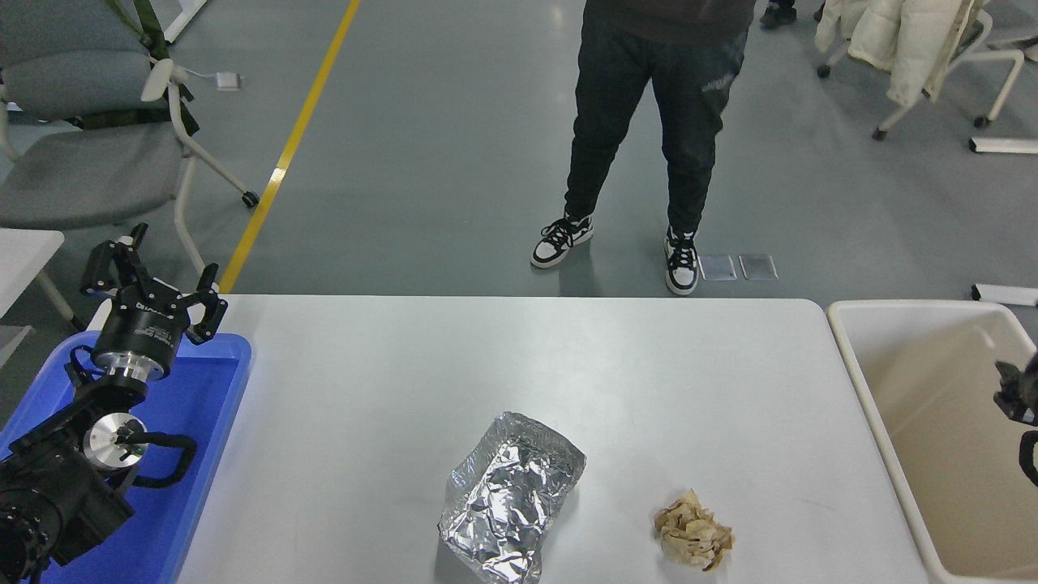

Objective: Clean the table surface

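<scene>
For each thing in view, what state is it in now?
foil tray: crumpled, lying on the table surface
brown paper wad: crumpled, on the table
beige bin: open, nothing visible inside
left end effector: open, over the blue tray
right end effector: at the right edge, fingers unclear
</scene>
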